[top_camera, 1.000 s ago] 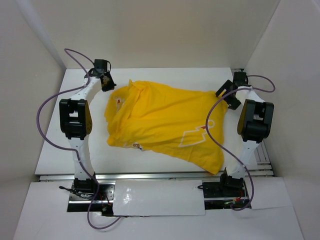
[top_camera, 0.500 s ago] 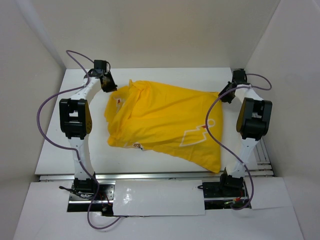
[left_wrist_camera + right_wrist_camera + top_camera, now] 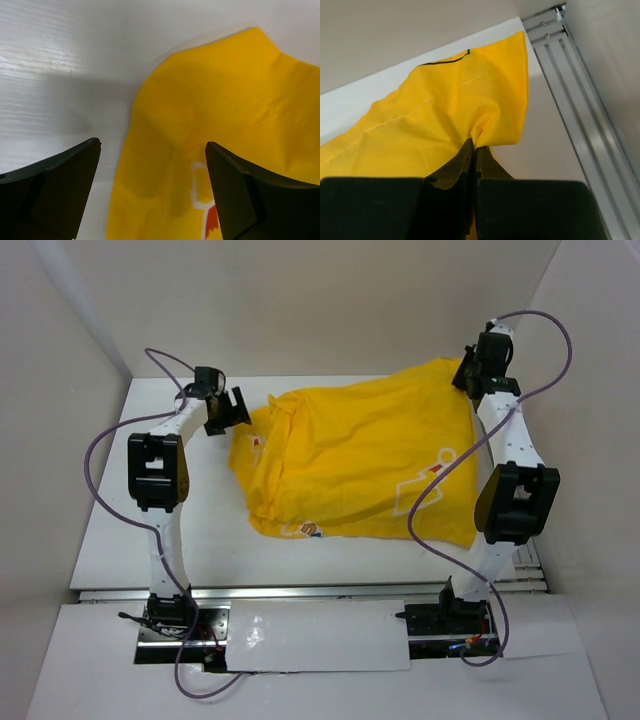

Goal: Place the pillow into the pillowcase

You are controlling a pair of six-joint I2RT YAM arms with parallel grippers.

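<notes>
- One bright yellow thin fabric pillowcase (image 3: 360, 465) — rumpled, mid-frame.
- First of two: black two-finger left gripper (image 3: 236, 412), upper left, fingers apart.
- Second: right gripper (image 3: 468, 378), upper right — pinched tight on the pillowcase's corner.

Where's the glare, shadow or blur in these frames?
Top external: glare on the glossy white panel between the arm bases, otherwise even light. Left wrist: left hand dark and soft-edged, with a grey shadow on the table beside the pillowcase. Right wrist: right hand nearly black with no detail, pinched pillowcase fabric sharp.
</notes>
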